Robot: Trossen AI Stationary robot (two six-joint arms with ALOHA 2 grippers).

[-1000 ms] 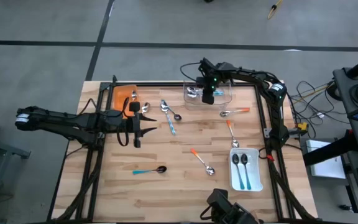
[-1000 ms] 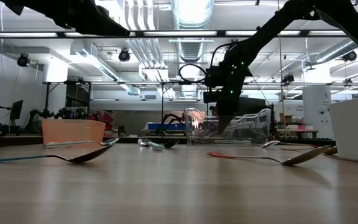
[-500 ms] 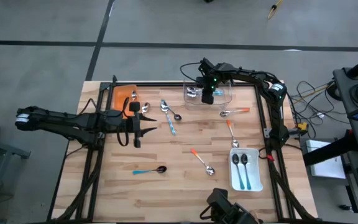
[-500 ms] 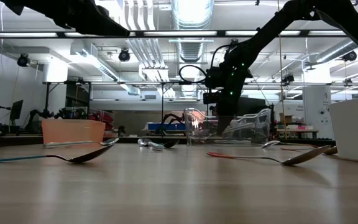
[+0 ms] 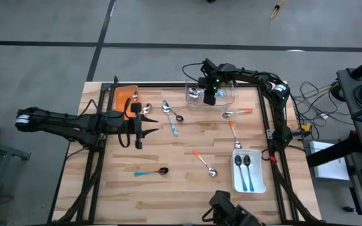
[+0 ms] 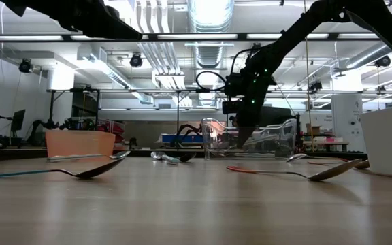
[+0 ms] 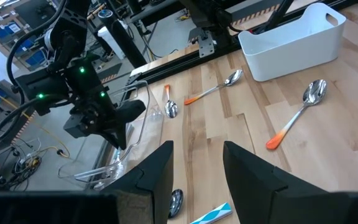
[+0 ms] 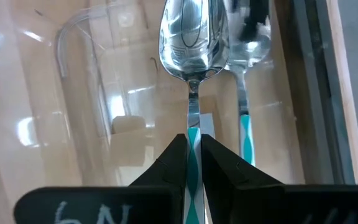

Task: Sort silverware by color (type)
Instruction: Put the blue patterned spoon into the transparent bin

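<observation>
Nothing has moved: right gripper (image 5: 210,98) pinches a teal spoon (image 8: 193,37) over the far clear tray (image 5: 230,98), another spoon (image 8: 247,43) inside; left gripper (image 5: 137,129) spread.

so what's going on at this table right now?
Spoon sorting by handle colour. The right end effector is over the clear tray at the far edge, shut on a teal-handled spoon, with another teal spoon already lying in the tray. The left end effector waits open near the orange tray. The white tray holds two spoons. Several spoons remain loose on the table.
</observation>
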